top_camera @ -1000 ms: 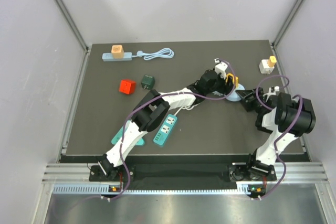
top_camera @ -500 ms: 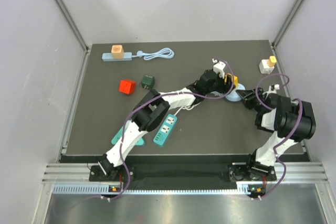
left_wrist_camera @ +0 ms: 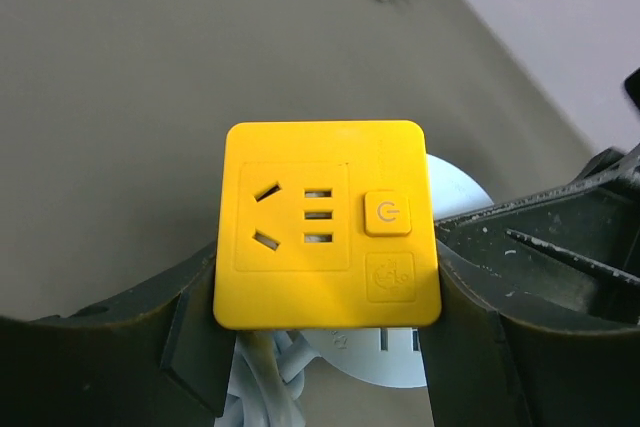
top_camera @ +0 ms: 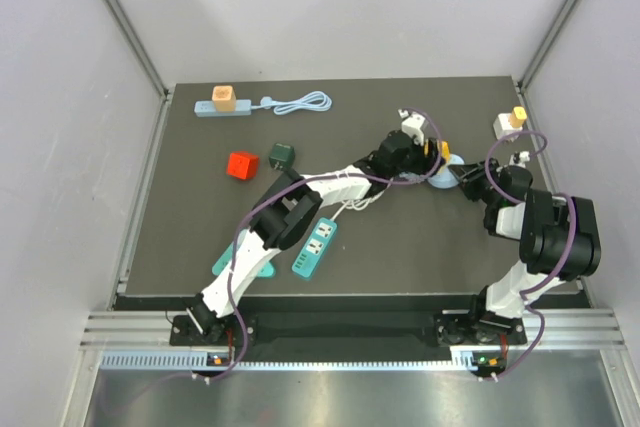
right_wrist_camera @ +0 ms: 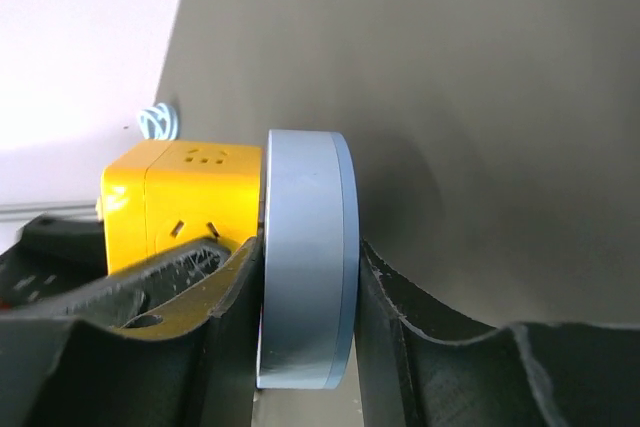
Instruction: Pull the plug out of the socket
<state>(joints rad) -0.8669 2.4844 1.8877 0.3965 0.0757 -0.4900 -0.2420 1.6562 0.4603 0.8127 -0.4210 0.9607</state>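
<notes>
Right gripper (right_wrist_camera: 305, 282) advanced, one plug (right_wrist_camera: 300, 237), one socket (left_wrist_camera: 325, 237)

Plug cube (left_wrist_camera: 327, 224) touching the disc socket (right_wrist_camera: 300, 257), just behind it, on the table's (top_camera: 400, 247) right half.

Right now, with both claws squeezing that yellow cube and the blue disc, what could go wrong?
1. The left claw pinches the yellow plastic plug cube only near one edge, so it may slip out when pulled.
2. The right claw clamps the pale blue round socket by its thin rim; it might twist or pop free.
3. The two claws sit close together and could knock each other while separating.
</notes>
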